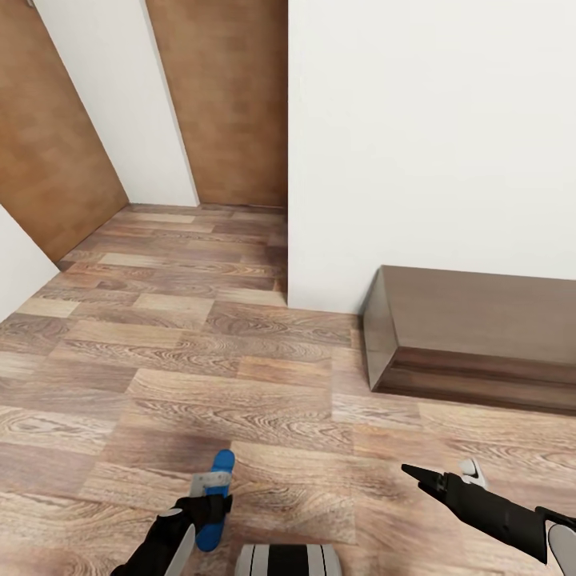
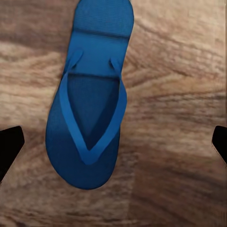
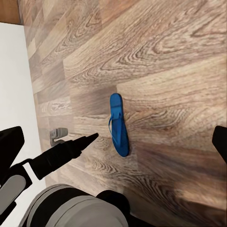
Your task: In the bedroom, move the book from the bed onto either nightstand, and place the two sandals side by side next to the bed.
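Near the robot's base, one blue sandal (image 1: 216, 500) lies flat on the wood floor (image 1: 240, 376); left gripper (image 1: 210, 490) hovers above it, jaws spread, nothing held. Right gripper (image 1: 424, 478): open, empty. Book and sandal placement apparently outstanding.

A sandal (image 1: 216, 500) lies on the floor (image 1: 240, 384), under the left gripper (image 2: 113, 142). A low cabinet (image 1: 472, 336) stands ahead to the right, against the wall (image 1: 432, 136).

The left pincer (image 1: 210, 502) covers the sandal's (image 1: 217, 490) middle; the dark cabinet (image 1: 480, 340) runs off-frame.
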You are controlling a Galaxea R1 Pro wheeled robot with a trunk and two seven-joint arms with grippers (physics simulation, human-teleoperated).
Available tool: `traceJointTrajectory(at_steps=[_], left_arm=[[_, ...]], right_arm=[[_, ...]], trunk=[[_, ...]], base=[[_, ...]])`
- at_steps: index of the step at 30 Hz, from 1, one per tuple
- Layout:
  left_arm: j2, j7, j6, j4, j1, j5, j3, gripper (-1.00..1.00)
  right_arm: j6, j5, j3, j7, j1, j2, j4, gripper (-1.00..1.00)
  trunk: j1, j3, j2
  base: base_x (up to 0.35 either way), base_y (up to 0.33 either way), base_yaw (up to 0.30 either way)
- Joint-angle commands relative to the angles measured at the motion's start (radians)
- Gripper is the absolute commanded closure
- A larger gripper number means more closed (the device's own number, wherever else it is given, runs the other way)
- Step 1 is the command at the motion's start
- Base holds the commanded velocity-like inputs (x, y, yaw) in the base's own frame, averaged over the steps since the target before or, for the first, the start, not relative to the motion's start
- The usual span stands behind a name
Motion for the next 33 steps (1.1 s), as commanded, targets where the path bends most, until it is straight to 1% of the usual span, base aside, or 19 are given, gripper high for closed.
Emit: traceJointTrajectory(at_steps=[1, 4, 7, 12, 21, 32, 33], left_arm=[[0.000, 0.007, 0.004, -0.002, 0.000, 0.010, -0.003, -1.00], [0.001, 0.007, -0.015, -0.003, 0.000, 0.010, -0.004, -1.00], [0.001, 0.009, -0.090, -0.002, -0.001, 0.009, -0.004, -1.00], [0.001, 0.011, -0.130, -0.002, -0.003, 0.009, -0.003, -1.00], [0.003, 0.013, -0.142, 0.000, -0.003, 0.011, -0.003, -1.00], [0.001, 0.013, -0.133, 0.000, -0.003, 0.010, -0.005, -1.00], [0.001, 0.015, -0.132, 0.000, -0.003, 0.010, -0.004, -1.00]], right_arm=[[0.005, 0.004, -0.001, 0.006, -0.001, 0.000, 0.000, -1.00], [0.005, 0.004, -0.001, 0.006, -0.001, 0.000, 0.000, -1.00], [0.005, 0.004, -0.001, 0.006, -0.001, 0.000, 0.000, -1.00], [0.005, 0.004, -0.001, 0.006, -0.001, 0.000, 0.000, -1.00], [0.005, 0.004, 0.001, 0.006, -0.001, 0.000, 0.000, -1.00], [0.005, 0.004, 0.001, 0.006, -0.001, 0.000, 0.000, -1.00], [0.005, 0.004, 0.001, 0.006, -0.001, 0.000, 0.000, -1.00]], trunk=[[0.000, -0.001, 0.000], [0.000, -0.001, 0.000], [0.000, -0.001, 0.000], [0.000, -0.001, 0.000], [0.000, -0.001, 0.000], [0.000, -0.001, 0.000], [0.000, -0.005, -0.001]], base=[[0.072, 0.000, 0.000], [0.037, 0.000, 0.000], [0.013, 0.000, 0.000], [0.004, 0.000, 0.000], [0.000, 0.000, 0.000], [0.000, 0.000, 0.000], [0.000, 0.000, 0.000]])
